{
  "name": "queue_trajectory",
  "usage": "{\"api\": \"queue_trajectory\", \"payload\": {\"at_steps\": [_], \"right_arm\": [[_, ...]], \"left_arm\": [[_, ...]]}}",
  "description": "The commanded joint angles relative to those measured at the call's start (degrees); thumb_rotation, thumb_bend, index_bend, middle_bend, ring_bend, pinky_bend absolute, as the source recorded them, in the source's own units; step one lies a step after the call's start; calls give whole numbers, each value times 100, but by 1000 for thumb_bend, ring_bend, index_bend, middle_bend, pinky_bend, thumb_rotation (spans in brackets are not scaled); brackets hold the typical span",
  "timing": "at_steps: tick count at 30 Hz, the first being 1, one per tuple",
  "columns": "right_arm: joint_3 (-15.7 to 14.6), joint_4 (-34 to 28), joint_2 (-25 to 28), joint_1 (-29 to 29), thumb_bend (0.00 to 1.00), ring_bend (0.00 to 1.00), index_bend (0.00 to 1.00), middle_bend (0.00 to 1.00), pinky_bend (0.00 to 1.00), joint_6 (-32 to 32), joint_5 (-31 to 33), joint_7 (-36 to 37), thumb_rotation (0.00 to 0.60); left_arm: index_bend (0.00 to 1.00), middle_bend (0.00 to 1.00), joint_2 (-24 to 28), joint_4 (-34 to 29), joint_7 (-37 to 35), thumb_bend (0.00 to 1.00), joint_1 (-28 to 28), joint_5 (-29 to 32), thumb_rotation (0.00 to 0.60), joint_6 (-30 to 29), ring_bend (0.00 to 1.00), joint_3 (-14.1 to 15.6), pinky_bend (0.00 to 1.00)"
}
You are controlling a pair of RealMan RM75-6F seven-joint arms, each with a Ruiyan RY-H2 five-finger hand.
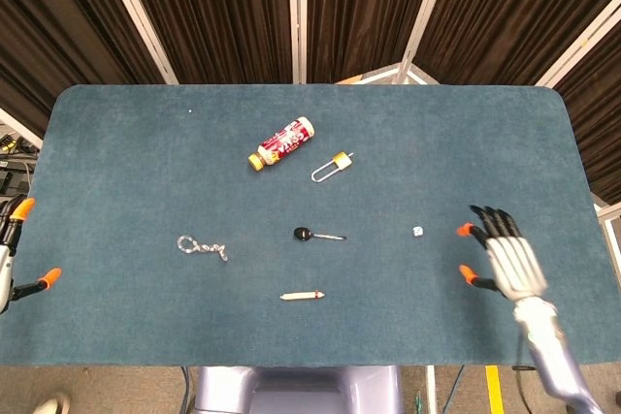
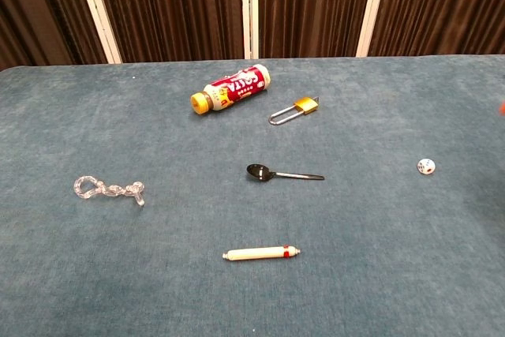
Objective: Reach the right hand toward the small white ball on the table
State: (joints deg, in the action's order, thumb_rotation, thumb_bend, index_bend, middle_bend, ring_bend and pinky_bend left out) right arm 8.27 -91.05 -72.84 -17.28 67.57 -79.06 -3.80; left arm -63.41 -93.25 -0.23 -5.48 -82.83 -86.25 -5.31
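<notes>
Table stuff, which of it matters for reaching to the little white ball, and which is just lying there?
Part of the job:
small white ball
right hand, open, right of the ball, not touching it

Just lying about:
red drink bottle
brass padlock
black spoon
clear chain
white pen
left hand

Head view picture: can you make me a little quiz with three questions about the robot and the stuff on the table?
1. True or false: the right hand holds the small white ball.
2. Which lies nearest the ball: A) bottle, B) black spoon, C) clear chain?
3. Fill in: the padlock lies beside the ____.

Key: 1 false, its fingers are spread, apart from the ball; 2 B; 3 bottle.
</notes>
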Motion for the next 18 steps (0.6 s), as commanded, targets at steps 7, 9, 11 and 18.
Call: {"api": "queue_trajectory", "payload": {"at_steps": [7,9,11,18], "right_arm": [[490,490,-890,-872,221,0,358,81,0,-947,1286,-1033,600],[551,657,-1045,-1009,221,0,369,84,0,-1081,1561,-1195,600],[561,770,-1157,-1091,220,0,381,88,0,-1156,1733,-1282,600],[572,1123,-1437,-1289,218,0,376,88,0,-1309,2004,-1329,600]], "left_arm": [[0,0,2,112,-140,124,-20,115,600,121,0,-14,0],[0,0,11,139,-195,124,-27,149,600,146,0,-30,0],[0,0,15,160,-222,123,-35,179,600,166,0,-45,0],[0,0,-5,191,-219,123,-75,202,600,246,0,-46,0]]}}
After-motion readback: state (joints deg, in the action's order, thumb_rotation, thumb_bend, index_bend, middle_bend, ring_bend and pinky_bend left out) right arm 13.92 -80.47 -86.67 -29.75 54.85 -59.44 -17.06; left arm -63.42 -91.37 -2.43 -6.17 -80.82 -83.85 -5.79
